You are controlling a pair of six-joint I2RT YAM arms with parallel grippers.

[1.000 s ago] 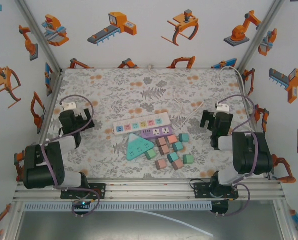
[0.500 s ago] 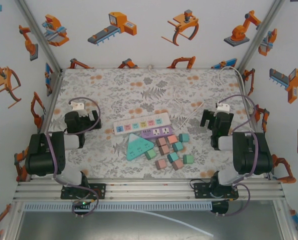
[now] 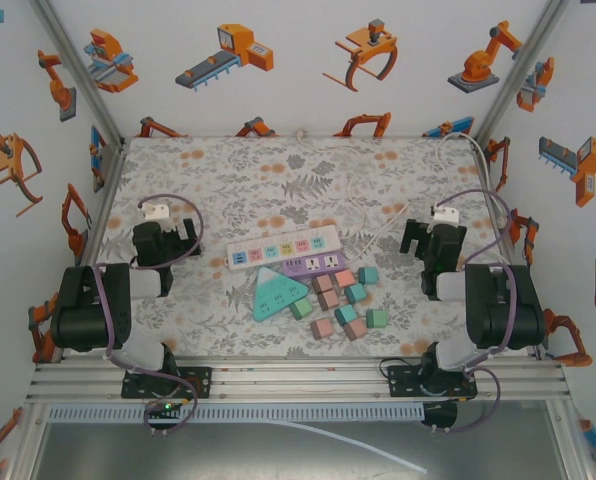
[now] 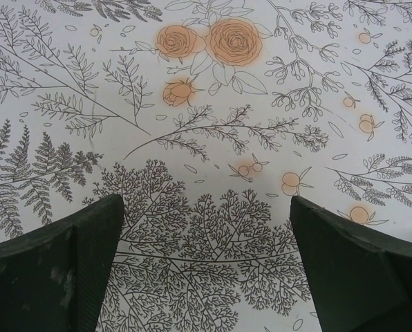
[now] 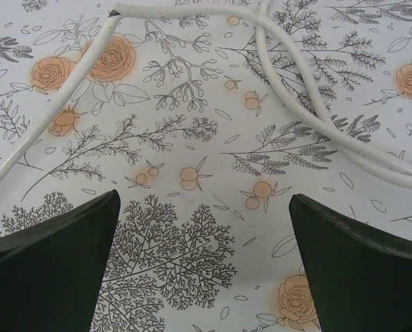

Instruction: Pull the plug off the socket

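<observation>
So, I'm only at the approach: left fingers and right fingers hang spread and empty, well apart from the plugs beside the power strips mid-desk; next, reach in.

Floral table; white power strip; pastel blocks; white cable.

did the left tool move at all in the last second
Yes. The left tool has shifted a little to the right, toward the white power strip, which lies where it was.
</observation>
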